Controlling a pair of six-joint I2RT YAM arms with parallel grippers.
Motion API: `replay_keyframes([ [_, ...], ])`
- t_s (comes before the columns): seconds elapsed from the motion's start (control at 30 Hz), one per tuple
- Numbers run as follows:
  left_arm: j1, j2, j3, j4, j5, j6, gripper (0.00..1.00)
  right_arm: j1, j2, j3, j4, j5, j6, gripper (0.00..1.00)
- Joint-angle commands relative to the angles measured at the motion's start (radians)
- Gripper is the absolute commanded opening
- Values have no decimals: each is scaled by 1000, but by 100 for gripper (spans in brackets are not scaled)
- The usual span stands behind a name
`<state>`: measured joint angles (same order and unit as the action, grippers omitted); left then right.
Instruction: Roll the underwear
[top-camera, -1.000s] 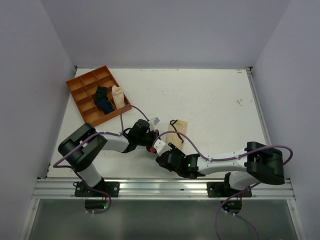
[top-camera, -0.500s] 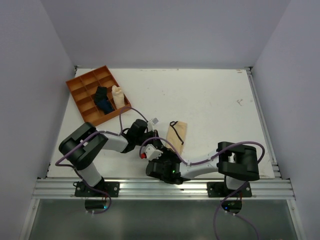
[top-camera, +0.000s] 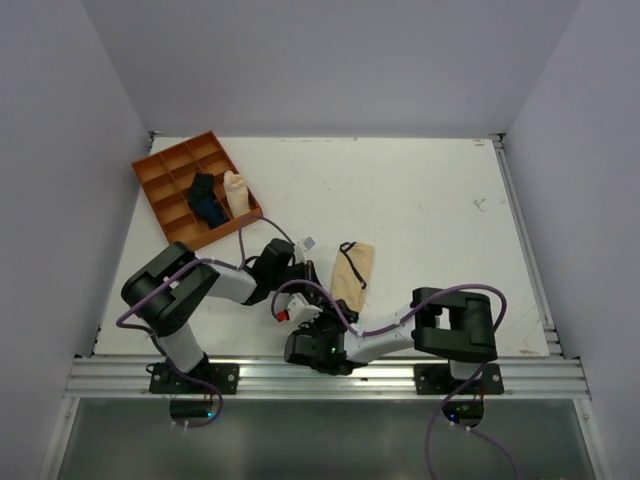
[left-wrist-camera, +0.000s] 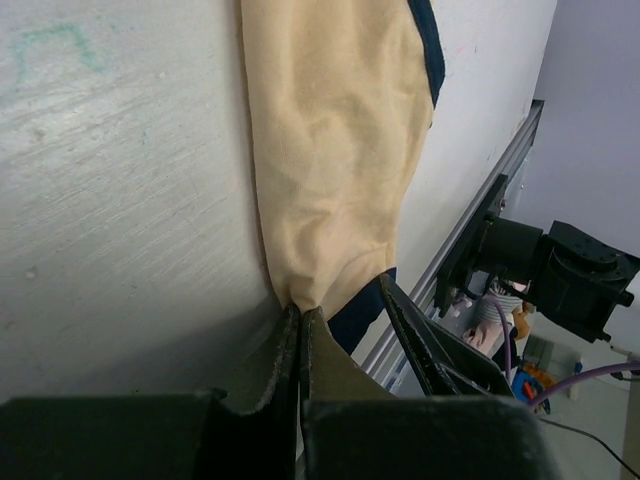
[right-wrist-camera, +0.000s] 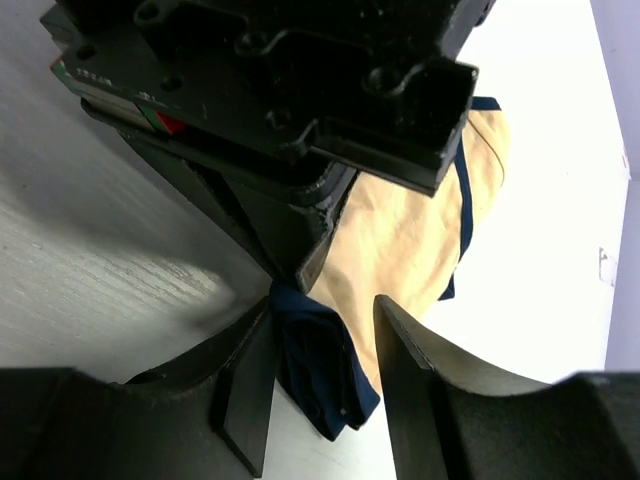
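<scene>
The underwear (top-camera: 353, 270) is a beige cloth with a dark edge band, lying flat near the table's front middle. In the left wrist view the underwear (left-wrist-camera: 330, 150) stretches away from my left gripper (left-wrist-camera: 300, 311), which is shut on its near corner. My left gripper (top-camera: 308, 274) lies low at the cloth's left edge. My right gripper (right-wrist-camera: 325, 325) is open, its fingers standing either side of the folded dark band (right-wrist-camera: 320, 365) at the underwear's (right-wrist-camera: 410, 230) near end, right under the left gripper's tip (right-wrist-camera: 305, 268). My right gripper (top-camera: 318, 312) comes in from the near edge.
An orange compartment tray (top-camera: 160, 172) stands at the back left, with a dark blue roll (top-camera: 206, 200) and a cream roll (top-camera: 235, 191) in it. The metal rail (top-camera: 330, 375) runs along the near edge. Cables loop over both arms.
My right arm has folded in and swung left along the near edge, bringing its gripper to the underwear's near end, and its jaws have narrowed a little. The left gripper has stayed put.
</scene>
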<state>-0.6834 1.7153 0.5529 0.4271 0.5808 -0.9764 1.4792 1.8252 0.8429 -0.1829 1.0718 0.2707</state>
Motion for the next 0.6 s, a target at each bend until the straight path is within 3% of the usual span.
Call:
replay_keyframes([
  [0.0,30,0,7,-45,-4,48,0,6,32,22,-78,28,88,47],
  [0.3,58,10,19,-90,-4,87,0,30,32,16,-64,25,79,51],
  [0.4,59,18,24,-94,2,87,0,33,37,7,-41,25,59,45],
  [0.57,59,18,22,-94,2,88,0,33,23,-16,28,2,15,27],
])
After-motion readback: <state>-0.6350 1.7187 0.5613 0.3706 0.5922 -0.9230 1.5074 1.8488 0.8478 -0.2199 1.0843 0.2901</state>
